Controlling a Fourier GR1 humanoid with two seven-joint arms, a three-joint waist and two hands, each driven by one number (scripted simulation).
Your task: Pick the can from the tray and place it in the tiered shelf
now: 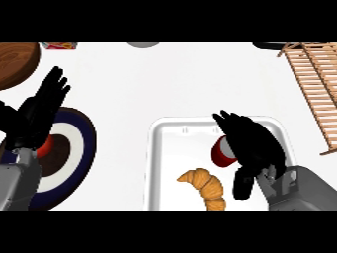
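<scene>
A red can (222, 153) with a white top lies in the white tray (172, 129), mostly hidden under my right hand (253, 143). The right hand's fingers stretch over the can toward the tray's far edge, and the thumb hangs down near the forearm. I cannot see fingers curled round the can. The wooden tiered shelf (324, 84) stands at the right, slats running away from me. My left hand (32, 113) rests open at the left, fingers up, over a dark round plate (80, 148).
A croissant (204, 185) lies in the tray's near half. A wooden bowl (7, 64) sits at the far left corner. A red object (47, 146) shows on the striped plate beside the left wrist. Small items line the far edge.
</scene>
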